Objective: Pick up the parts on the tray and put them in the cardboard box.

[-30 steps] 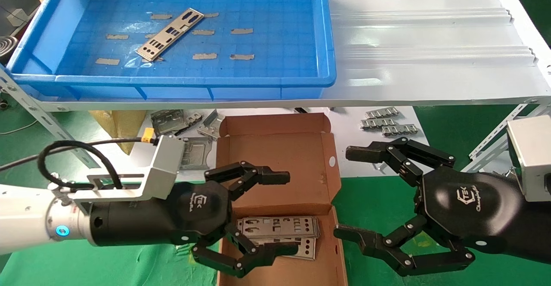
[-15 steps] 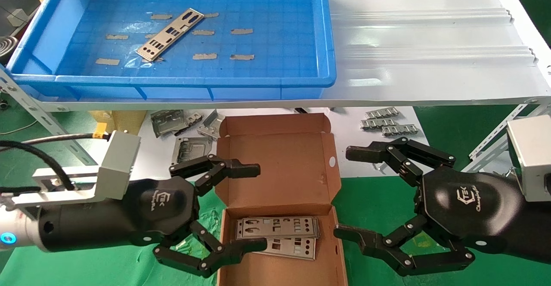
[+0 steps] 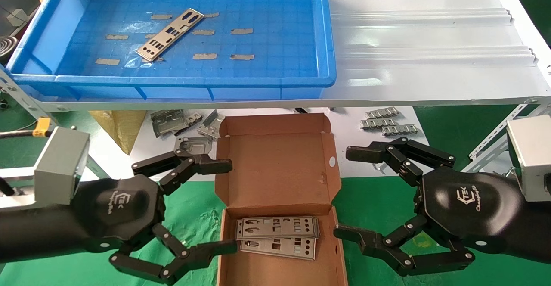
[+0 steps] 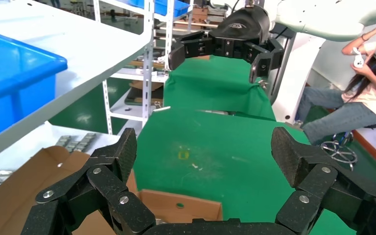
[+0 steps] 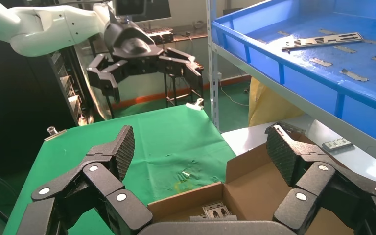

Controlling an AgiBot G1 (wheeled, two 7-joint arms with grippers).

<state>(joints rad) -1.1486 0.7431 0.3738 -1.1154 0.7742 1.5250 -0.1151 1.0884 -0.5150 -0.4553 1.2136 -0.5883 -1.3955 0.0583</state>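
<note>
Silver plates point(image 3: 277, 228) lay stacked flat in the cardboard box point(image 3: 275, 169); left gripper point(image 3: 224, 206) hovered spread and empty at its edge, right gripper point(image 3: 351, 193) spread, parked beside.

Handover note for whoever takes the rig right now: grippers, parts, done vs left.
Left gripper: open, holding nothing, at the left edge of the cardboard box.
Right gripper: open, holding nothing, parked just right of the box.
Done: at least three parts lie overlapping, flat in the near end of the box; lid open.
Left: one part lies diagonally on the floor of the blue tray, on the shelf above the box. Pick it and place it with the others.
Ignore the grey frame pieces and small ridged strips on the white sheet under the shelf.
</note>
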